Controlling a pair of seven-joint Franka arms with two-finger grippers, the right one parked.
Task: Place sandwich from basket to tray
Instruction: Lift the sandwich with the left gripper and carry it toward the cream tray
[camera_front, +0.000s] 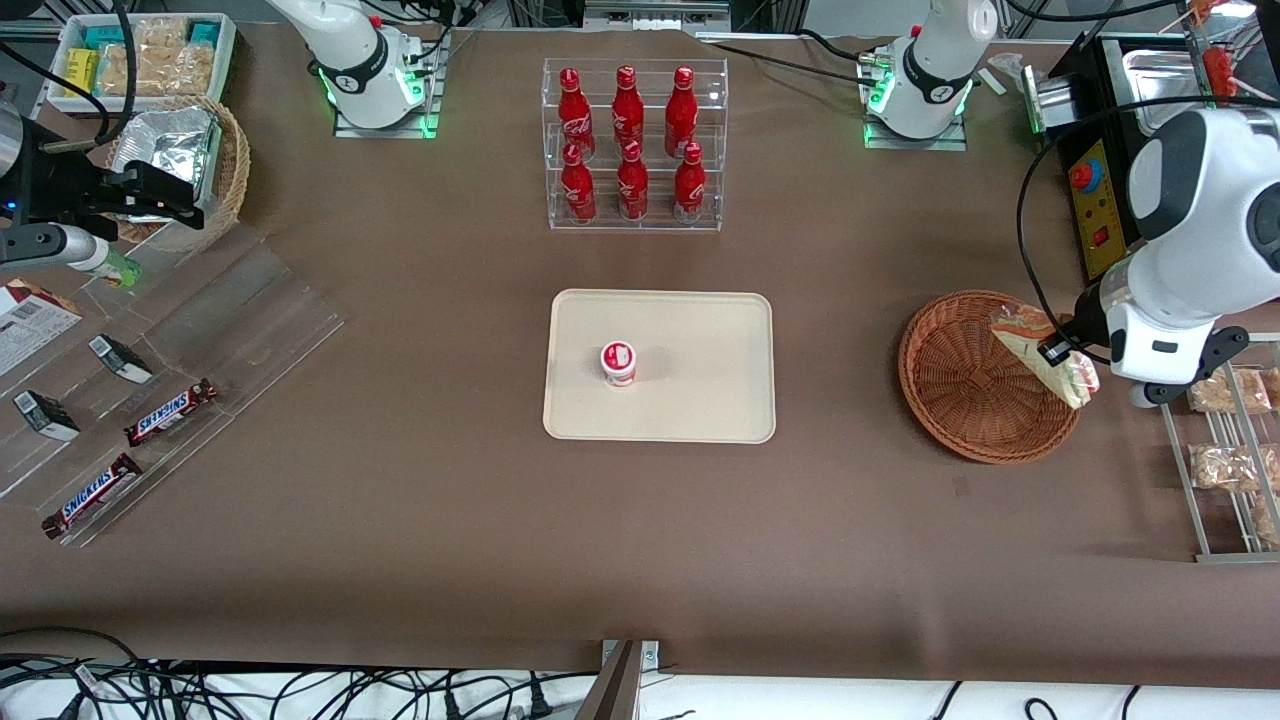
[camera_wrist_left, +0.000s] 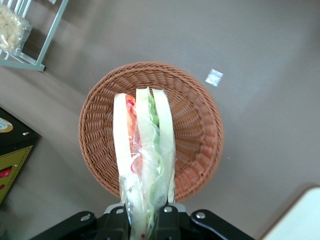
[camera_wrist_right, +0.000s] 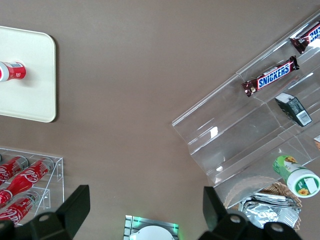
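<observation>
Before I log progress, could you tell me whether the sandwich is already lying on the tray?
No, the sandwich is held in the end effector above the basket, while the tray carries only a small cup.

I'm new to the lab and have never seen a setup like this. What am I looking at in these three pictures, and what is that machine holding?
Two white robot arms are bolted to a brown table. One picture looks at them from the front; the other two come from cameras on their wrists. The working arm's gripper is shut on a wrapped sandwich, lifted above the round wicker basket. Its wrist camera looks down past the sandwich into the basket. On the table's middle lies a cream tray with a small red-and-white cup on it. Farther from the front camera stands a rack of red bottles.
</observation>
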